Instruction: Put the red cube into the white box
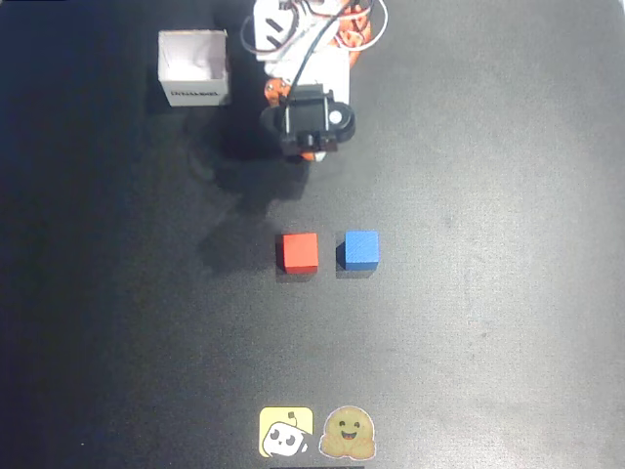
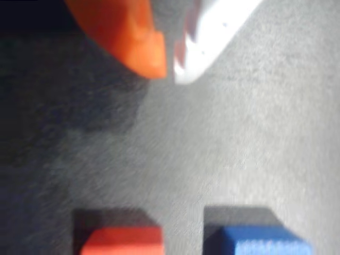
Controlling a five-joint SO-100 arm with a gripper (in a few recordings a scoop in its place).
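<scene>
1. A dark matte table [image 1: 117,342] fills the overhead view.
2. At its near edge lie 2 stickers [image 1: 317,433].
3. Mid-table, the red cube [image 1: 299,251] sits flat, with the blue cube [image 1: 361,249] just beside it on its right, not touching; the wrist view shows both [image 2: 123,241] [image 2: 263,243] at its bottom edge.
4. Farther back, the gripper [image 2: 169,66] hangs above the table, its orange and white fingertips nearly together, holding nothing.
5. The white box [image 1: 194,68] stands far left in the overhead view, well apart from the cubes.
</scene>
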